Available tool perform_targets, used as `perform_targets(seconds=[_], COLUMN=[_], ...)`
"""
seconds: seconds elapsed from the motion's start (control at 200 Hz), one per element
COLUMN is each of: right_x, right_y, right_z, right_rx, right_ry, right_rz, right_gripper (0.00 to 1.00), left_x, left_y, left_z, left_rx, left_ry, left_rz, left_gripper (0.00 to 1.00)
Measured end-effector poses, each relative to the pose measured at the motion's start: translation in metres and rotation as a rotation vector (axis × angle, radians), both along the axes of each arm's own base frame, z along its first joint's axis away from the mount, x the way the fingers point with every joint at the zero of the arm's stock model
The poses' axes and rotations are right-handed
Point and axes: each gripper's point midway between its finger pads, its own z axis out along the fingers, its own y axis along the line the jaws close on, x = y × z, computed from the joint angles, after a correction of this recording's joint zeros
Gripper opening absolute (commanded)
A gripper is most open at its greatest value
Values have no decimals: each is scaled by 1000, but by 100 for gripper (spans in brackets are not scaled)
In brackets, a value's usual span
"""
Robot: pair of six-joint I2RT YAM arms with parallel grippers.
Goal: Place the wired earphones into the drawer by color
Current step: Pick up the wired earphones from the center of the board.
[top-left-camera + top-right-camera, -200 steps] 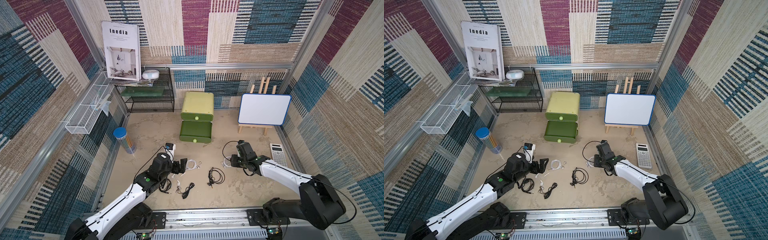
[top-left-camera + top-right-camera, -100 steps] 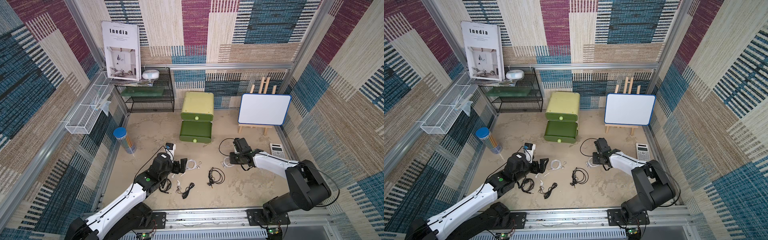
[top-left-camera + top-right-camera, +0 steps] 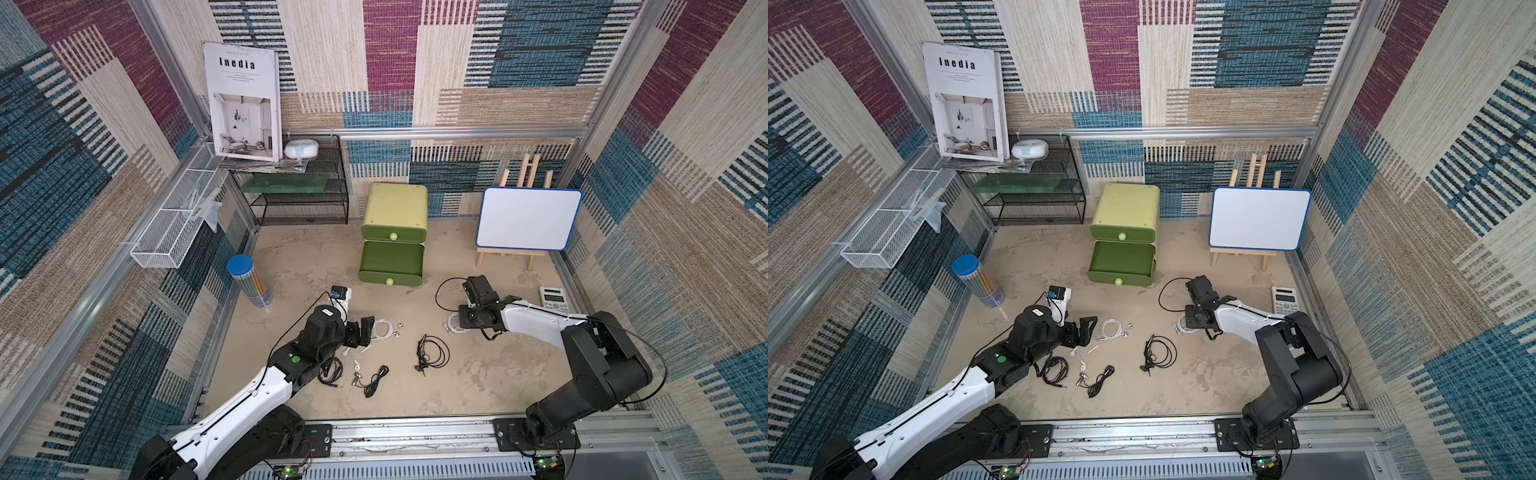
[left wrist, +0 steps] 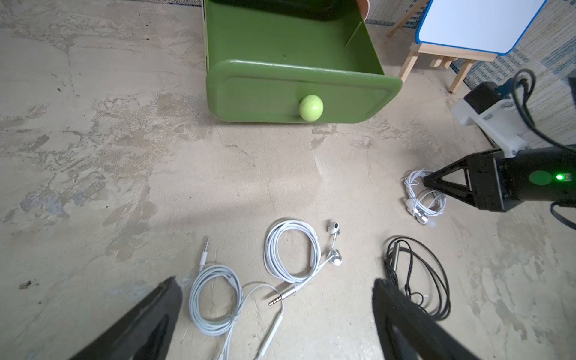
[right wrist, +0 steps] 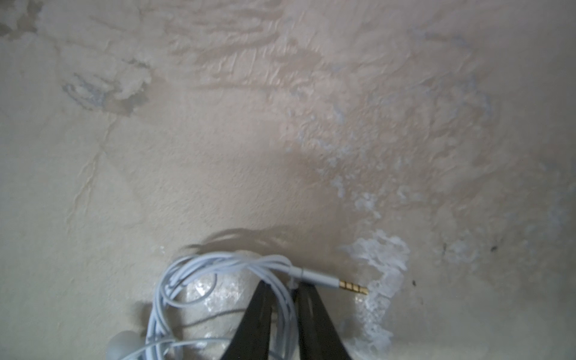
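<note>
One change: the right arm's elbow has swung inward since a second ago; the left arm is unmoved.
Right end effector (image 5: pixel 283 285): pinched together on white earphone bundle (image 5: pixel 243 259), lying on surface (image 3: pixel 478 386), 4 o'clock from open drawer (image 3: pixel 390 259).
Left end effector (image 4: pixel 277 290): spread apart over white earphone coil (image 4: pixel 270 249).

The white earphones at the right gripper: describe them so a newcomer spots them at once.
Start at the green drawer pulled open on the floor, then look toward the whiteboard side. There the white earphones lie in a tangled bundle, apart from the rest. Unlike the two white coils by the left gripper, this one has the right gripper pinched on its cable.
</note>
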Motion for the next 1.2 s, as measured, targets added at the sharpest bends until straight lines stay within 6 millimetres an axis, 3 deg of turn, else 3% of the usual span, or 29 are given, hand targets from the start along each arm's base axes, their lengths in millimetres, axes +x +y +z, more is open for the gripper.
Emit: perform_targets(seconds=[0.21,0.476,0.711,1.197], right_x=[-1,-10,-4,18], right_y=[-2,-4,0,36], right_z=[2,15,55,162], right_rx=[-4,8,62,215], right_ry=[-11,-15,-113,-352], right_rz=[-4,0,8,98], right_gripper=[1,0,0,0], left_x=[0,0,1,-1], left_y=[0,1,4,5], left_z=[0,-2,-2,1], left_rx=[1,8,15,12], left_ry=[0,1,-5,-41], left_rz=[1,3,16,8], left_gripper=[99,99,99,99])
